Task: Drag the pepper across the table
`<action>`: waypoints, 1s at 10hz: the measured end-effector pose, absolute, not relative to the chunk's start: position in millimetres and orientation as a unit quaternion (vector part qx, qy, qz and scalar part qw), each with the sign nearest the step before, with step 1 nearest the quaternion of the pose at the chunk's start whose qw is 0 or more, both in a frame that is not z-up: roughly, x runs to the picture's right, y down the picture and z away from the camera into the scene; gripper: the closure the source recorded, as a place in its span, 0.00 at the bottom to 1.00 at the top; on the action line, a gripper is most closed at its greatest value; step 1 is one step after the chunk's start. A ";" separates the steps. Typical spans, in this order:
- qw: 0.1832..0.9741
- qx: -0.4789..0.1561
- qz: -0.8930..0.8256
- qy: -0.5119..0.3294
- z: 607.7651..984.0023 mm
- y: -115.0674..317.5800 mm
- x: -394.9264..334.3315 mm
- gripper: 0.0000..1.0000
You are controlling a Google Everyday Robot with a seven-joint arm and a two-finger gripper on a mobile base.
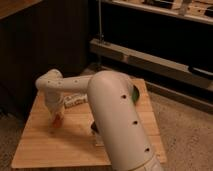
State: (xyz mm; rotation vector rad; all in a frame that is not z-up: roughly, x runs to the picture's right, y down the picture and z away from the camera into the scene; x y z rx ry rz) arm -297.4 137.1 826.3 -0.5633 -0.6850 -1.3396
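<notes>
The pepper (58,120) is a small orange-red piece held just above the left part of the light wooden table (45,150). My gripper (55,116) hangs from the white arm's wrist and points straight down, holding the pepper, partly covering it. The arm's big white upper link (120,125) fills the front middle of the view and hides part of the table.
A green bowl (135,94) shows at the table's far right, mostly hidden behind the arm. A small white and pale piece (75,101) lies behind the gripper. A dark object (94,129) sits beside the arm link. Metal shelving (150,60) runs behind the table.
</notes>
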 end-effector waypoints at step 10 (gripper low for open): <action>0.647 -0.209 -0.644 -0.352 798.5 90.9 -331.1 1.00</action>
